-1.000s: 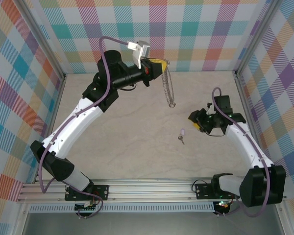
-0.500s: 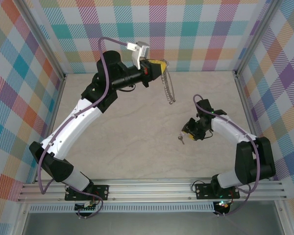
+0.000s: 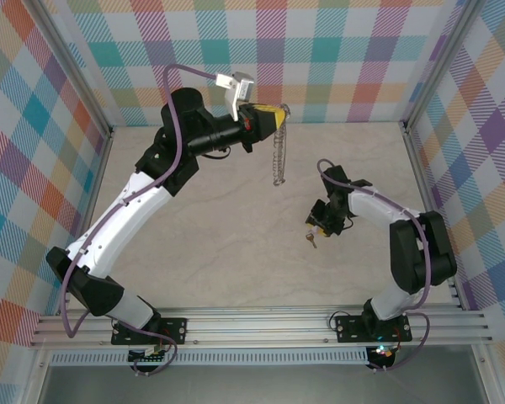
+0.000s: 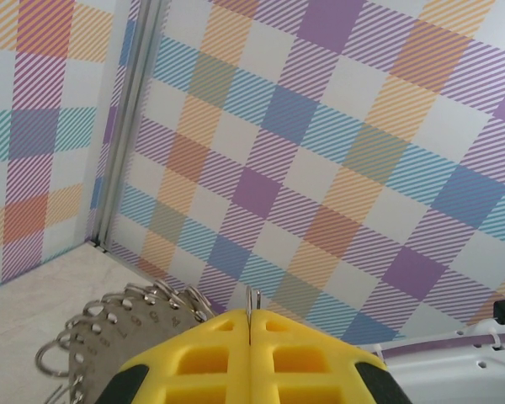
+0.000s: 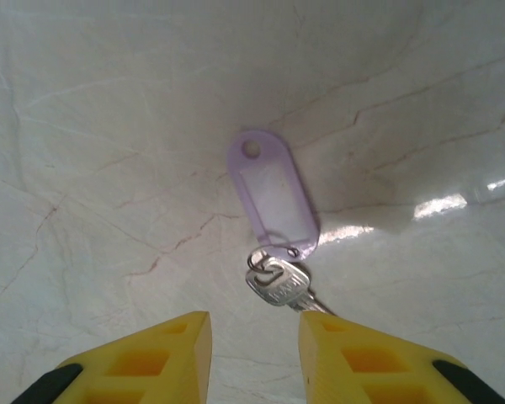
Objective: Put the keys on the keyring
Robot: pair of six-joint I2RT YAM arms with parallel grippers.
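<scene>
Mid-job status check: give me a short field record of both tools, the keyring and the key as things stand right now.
left tool: shut on the keyring, raised near the back wall
keyring: hanging down from the left tool
right tool: open, low over the table, pointed at the key
key: flat on the table just ahead of the right tool's gap, not gripped
lilac tag: joined to the key by a small ring, lying beyond it
key on keyring: not yet

White-and-black arms [image 3: 135, 198] (purple cables [image 3: 189, 69]), yellow jaws.
</scene>
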